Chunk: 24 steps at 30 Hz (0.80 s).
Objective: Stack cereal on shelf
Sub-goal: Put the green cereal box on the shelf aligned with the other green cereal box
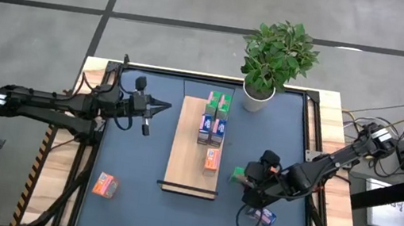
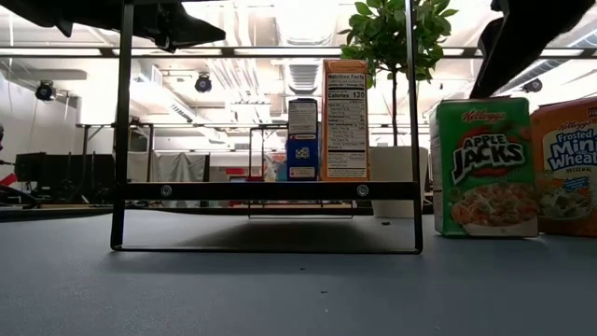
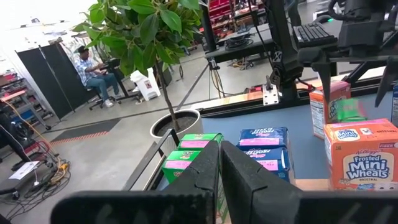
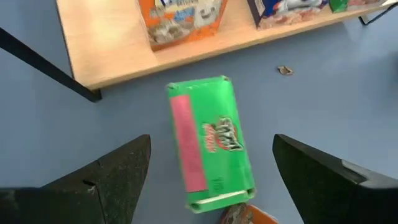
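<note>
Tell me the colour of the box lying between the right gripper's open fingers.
Green, with a pink stripe along one side: the cereal box shows best in the right wrist view.

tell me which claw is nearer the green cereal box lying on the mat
Right. The right claw hangs open directly over the green box, beside the shelf. The left claw, shut, sits across the shelf from it.

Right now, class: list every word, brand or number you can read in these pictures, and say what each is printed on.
"Kellogg's APPLE JACKS": green cereal box, low view.
"Frosted Mini Wheats ORIGINAL": orange cereal box beside it.
"Nutrition Facts", "Calories 130": side panel of the tall orange box on the shelf.
"Frosted Mini Wheats": orange box, left wrist view.
Blurred, unreadable: blue boxes; green box lying under the right wrist camera.
</note>
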Motion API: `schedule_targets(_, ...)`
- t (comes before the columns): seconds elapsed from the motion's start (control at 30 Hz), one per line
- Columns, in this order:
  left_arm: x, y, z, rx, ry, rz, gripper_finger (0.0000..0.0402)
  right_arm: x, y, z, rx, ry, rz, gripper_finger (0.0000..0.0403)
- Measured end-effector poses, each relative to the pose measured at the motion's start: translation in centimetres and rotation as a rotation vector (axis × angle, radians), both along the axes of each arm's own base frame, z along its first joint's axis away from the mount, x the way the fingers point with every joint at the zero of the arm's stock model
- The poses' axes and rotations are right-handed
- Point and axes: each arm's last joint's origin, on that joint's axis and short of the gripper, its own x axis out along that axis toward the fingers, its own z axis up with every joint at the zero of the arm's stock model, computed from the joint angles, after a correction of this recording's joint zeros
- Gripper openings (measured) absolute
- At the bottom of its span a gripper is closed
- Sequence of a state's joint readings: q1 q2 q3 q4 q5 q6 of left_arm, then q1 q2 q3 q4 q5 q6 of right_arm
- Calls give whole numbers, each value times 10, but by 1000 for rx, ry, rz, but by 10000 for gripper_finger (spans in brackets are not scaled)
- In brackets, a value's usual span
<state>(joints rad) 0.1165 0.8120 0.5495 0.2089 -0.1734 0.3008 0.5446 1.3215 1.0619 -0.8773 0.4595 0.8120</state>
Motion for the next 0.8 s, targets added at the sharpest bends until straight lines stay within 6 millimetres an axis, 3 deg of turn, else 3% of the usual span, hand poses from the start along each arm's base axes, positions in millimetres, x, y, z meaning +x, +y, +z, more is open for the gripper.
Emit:
schedule_targets(0.3,0,0,0,-5,-1,0,0,1,1,10,19,-33,2,325)
schedule_targets(0.8,0,0,0,-11,-2,0,0,6,5,-10,-18,48,19,325)
